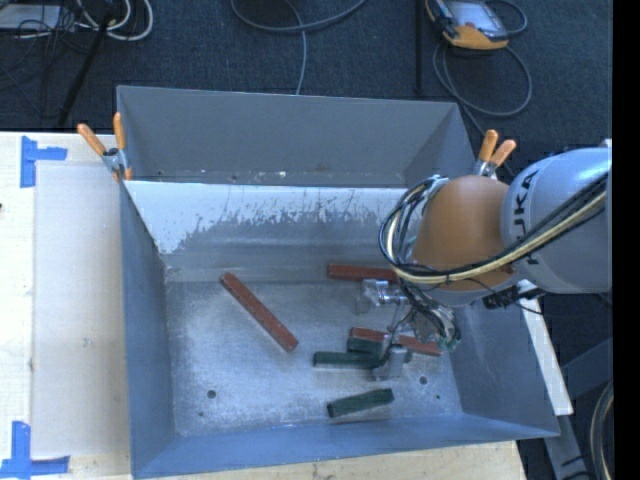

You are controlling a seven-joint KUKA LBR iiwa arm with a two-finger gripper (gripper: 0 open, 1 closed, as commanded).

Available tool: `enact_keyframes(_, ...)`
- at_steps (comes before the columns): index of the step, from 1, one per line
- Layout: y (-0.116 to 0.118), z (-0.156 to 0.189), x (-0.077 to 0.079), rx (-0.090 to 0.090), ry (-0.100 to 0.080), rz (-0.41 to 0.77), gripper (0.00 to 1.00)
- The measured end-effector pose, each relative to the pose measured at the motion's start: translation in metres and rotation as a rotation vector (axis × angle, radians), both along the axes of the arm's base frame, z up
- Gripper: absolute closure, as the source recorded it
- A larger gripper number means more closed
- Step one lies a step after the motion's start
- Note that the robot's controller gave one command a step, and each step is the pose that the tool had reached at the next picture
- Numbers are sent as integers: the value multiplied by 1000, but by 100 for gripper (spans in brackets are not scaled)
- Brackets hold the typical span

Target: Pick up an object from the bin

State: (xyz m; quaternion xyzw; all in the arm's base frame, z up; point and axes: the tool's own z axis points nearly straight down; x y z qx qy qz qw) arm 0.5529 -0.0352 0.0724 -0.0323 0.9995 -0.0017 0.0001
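Item 1. Grey metal bin (pixel 300 446), with sloping walls and a scuffed floor. Its contents are listed from the near wall to the far wall.

Item 2. Dark green block (pixel 360 404), short and flat. It lies alone on the floor close to the near wall, right of centre, clear of everything else.

Item 3. Dark green bar (pixel 338 360), lying just beyond the block. Its right end runs into the small cluster under the gripper.

Item 4. Gripper (pixel 390 360), lowered to the floor in the right half of the bin, on that cluster. Whether it is apart, together or clamped on anything cannot be told; its tip merges with the pieces around it.

Item 5. The cluster, the things nearest the gripper. A short red-brown piece (pixel 367 335) lies just to its left, above a dark green scrap. The same red piece (pixel 422 347) shows again just to its right. The pieces touch or overlap, and their edges are hard to separate.

Item 6. Long brown stick (pixel 259 312), lying diagonally on the floor left of centre, well apart from the cluster.

Item 7. Red-brown bar (pixel 358 271), lying level at the foot of the far wall. Its right end is hidden behind the wrist.

Item 8. Arm (pixel 560 218), pale grey, entering from the right. It carries a rounded orange-brown cover (pixel 458 223) and looped cables (pixel 400 236) above the gripper.
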Motion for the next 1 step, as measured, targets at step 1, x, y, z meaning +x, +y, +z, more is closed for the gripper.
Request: enact_keyframes(1, 4, 0, 0, 4, 0, 1, 100)
